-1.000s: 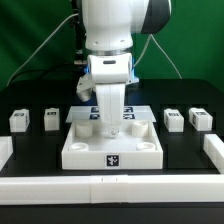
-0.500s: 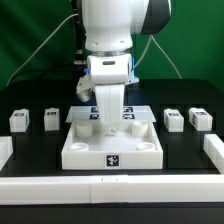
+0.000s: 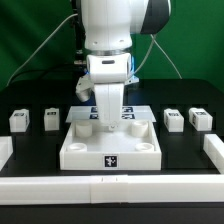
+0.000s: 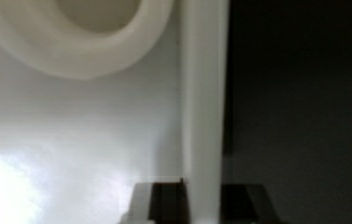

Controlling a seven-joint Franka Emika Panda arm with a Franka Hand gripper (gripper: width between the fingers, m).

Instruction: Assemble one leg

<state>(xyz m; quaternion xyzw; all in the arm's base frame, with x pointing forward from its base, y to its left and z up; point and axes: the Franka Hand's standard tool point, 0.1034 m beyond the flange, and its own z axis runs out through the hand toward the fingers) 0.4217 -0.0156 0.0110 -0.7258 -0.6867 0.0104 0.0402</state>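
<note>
Four small white legs with marker tags stand on the black table: two at the exterior view's left point(image 3: 18, 120) point(image 3: 50, 119) and two at its right point(image 3: 173, 119) point(image 3: 200, 118). The large white tray-like piece point(image 3: 110, 156) lies in the middle. My gripper point(image 3: 108, 122) is down at that piece's far rim, away from every leg. In the wrist view the raised rim point(image 4: 203, 120) runs between my dark fingers point(image 4: 164, 200), which press on it from both sides; my gripper point(image 4: 203, 200) is shut on that rim. A round socket point(image 4: 84, 30) shows in the piece's floor.
The marker board point(image 3: 135, 112) lies behind the tray-like piece, partly hidden by my arm. White rails border the table at the front point(image 3: 110, 188), the exterior view's left point(image 3: 5, 150) and right point(image 3: 215, 150). A green backdrop stands behind.
</note>
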